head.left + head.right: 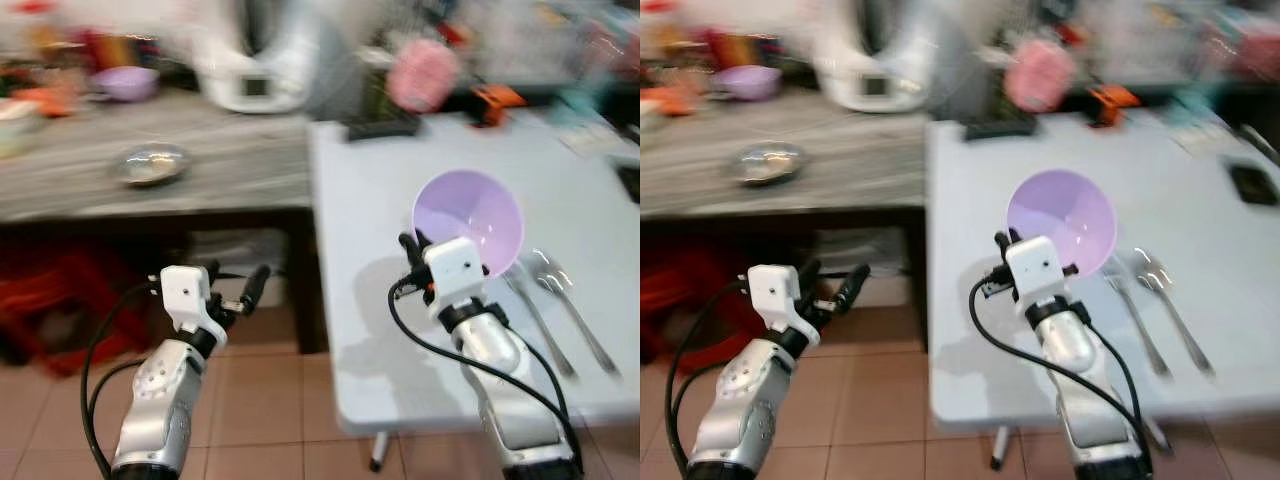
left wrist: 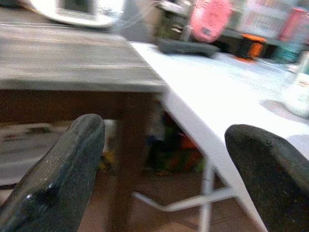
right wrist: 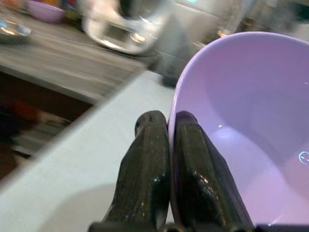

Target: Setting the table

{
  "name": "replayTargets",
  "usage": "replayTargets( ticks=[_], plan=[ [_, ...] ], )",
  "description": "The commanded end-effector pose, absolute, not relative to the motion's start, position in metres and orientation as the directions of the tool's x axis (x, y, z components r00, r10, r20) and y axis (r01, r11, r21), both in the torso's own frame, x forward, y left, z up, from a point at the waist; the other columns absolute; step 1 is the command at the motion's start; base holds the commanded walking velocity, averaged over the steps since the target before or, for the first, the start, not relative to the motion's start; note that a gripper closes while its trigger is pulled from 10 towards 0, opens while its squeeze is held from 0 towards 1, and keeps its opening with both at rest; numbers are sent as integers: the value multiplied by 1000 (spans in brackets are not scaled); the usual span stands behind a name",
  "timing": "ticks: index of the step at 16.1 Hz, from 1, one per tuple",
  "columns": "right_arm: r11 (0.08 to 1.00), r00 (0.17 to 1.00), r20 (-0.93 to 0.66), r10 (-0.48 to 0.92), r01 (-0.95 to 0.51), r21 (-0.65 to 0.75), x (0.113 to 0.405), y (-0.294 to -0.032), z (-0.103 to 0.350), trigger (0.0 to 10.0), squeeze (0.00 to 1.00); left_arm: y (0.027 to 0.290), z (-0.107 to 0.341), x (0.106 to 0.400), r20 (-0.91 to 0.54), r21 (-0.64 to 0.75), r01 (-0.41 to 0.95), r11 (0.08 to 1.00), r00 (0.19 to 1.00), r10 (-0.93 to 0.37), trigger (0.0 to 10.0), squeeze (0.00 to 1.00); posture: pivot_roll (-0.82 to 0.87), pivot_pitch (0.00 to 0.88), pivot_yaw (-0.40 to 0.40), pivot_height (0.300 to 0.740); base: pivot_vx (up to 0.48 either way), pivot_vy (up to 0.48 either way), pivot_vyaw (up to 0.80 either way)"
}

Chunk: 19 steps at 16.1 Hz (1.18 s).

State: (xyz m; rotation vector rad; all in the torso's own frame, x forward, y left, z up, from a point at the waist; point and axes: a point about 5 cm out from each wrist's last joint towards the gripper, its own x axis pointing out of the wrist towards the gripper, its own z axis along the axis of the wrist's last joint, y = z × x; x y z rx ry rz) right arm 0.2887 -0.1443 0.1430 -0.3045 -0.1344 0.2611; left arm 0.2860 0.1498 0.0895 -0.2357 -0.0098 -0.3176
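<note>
A lilac bowl [image 1: 470, 220] is held tilted well above the white table [image 1: 370, 200], and my right gripper [image 1: 413, 248] is shut on its near rim. In the right wrist view the two fingers [image 3: 147, 159] pinch the bowl's rim [image 3: 241, 145], one inside and one outside. A fork [image 1: 538, 315] and a spoon [image 1: 568, 305] lie on the table just right of the bowl. My left gripper [image 1: 235, 287] hangs open and empty over the tiled floor, left of the table's edge; its fingers [image 2: 63, 174] stand wide apart.
A wooden counter [image 1: 240, 160] to the left carries a steel bowl [image 1: 152, 165], a second purple bowl [image 1: 125, 82] and a white appliance [image 1: 260, 60]. A black tray [image 1: 382, 125], a pink object [image 1: 423, 72] and an orange item [image 1: 497, 100] sit at the table's far end. The views are blurred.
</note>
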Motion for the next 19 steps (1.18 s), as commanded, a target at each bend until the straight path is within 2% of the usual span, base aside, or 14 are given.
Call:
replayTargets(
  ticks=[1, 8, 12, 19],
  plan=[
    [922, 954, 120, 276, -227, -314, 289, -143, 150, 10000, 0, 150, 89, 285, 41, -219, 312, 924, 950, -311, 10000, 0, -96, 0, 47, 740, 0, 398, 0],
    [909, 943, 144, 300, -237, -342, 288, -140, 153, 10000, 0, 155, 90, 288, 47, -192, 264, 945, 964, -260, 10000, 0, -87, 0, 42, 740, 0, 396, 0],
    [911, 942, 151, 299, -234, -340, 288, -138, 154, 10000, 0, 158, 89, 289, 41, -178, 242, 954, 970, -238, 10000, 0, -87, 0, 46, 740, 0, 398, 655],
    [916, 946, 155, 285, -221, -335, 287, -138, 152, 10000, 0, 157, 88, 290, 40, -172, 243, 955, 970, -240, 10000, 0, -86, 0, 53, 740, 0, 406, 0]
  ],
)
